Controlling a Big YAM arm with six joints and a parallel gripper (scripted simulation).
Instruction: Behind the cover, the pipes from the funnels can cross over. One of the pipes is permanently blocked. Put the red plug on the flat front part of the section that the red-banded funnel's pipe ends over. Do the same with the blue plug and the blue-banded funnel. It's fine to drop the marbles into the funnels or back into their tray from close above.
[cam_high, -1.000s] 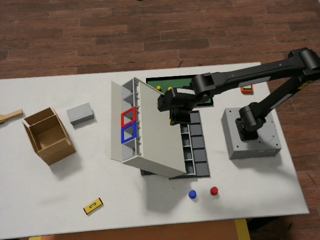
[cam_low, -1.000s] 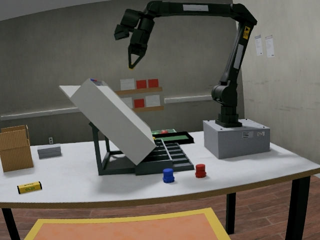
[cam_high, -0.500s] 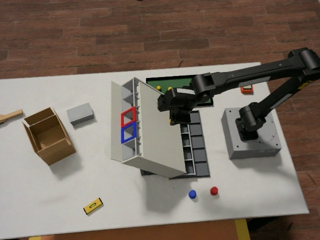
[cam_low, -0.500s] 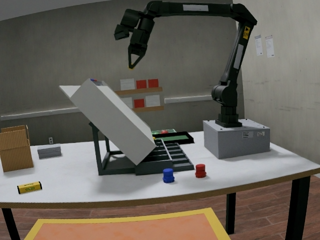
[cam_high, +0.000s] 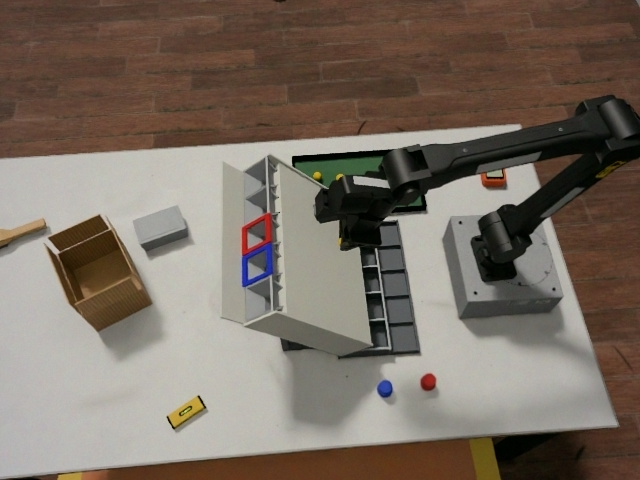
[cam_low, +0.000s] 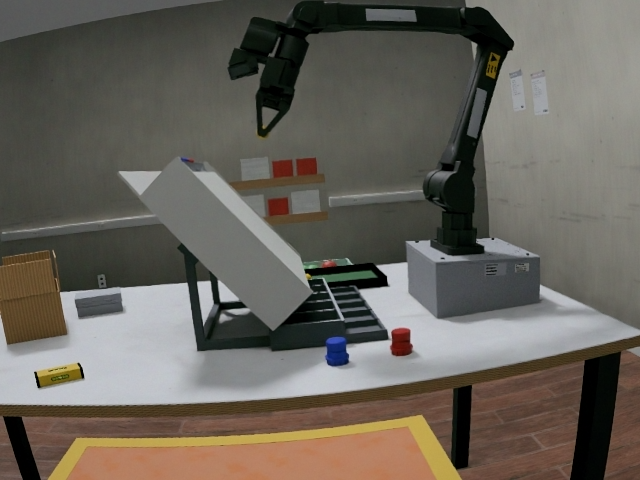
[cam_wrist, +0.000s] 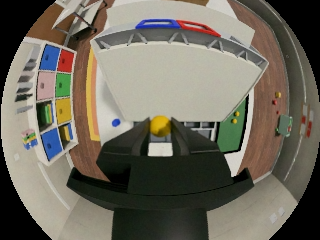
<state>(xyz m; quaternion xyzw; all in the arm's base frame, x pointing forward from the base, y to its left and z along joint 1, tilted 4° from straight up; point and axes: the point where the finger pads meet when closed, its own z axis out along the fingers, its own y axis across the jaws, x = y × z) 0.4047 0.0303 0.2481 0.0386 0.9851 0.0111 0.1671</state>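
My gripper (cam_low: 263, 131) is shut on a yellow marble (cam_wrist: 160, 124) and hangs high above the sloped white cover (cam_high: 315, 258); the marble also shows at the fingertips in the top view (cam_high: 340, 241). The red-banded funnel (cam_high: 256, 233) and the blue-banded funnel (cam_high: 257, 264) sit side by side along the cover's upper edge, left of the gripper. The dark sectioned tray (cam_high: 387, 289) lies at the cover's lower edge. The blue plug (cam_high: 384, 388) and the red plug (cam_high: 428, 381) stand on the table in front of it. Two yellow marbles (cam_high: 327, 176) lie in the green marble tray (cam_high: 361, 173).
A cardboard box (cam_high: 95, 271) and a grey block (cam_high: 159, 226) are at the left. A yellow spirit level (cam_high: 186, 411) lies near the front edge. The arm's grey base (cam_high: 501, 268) stands at the right, with an orange object (cam_high: 493, 178) behind it.
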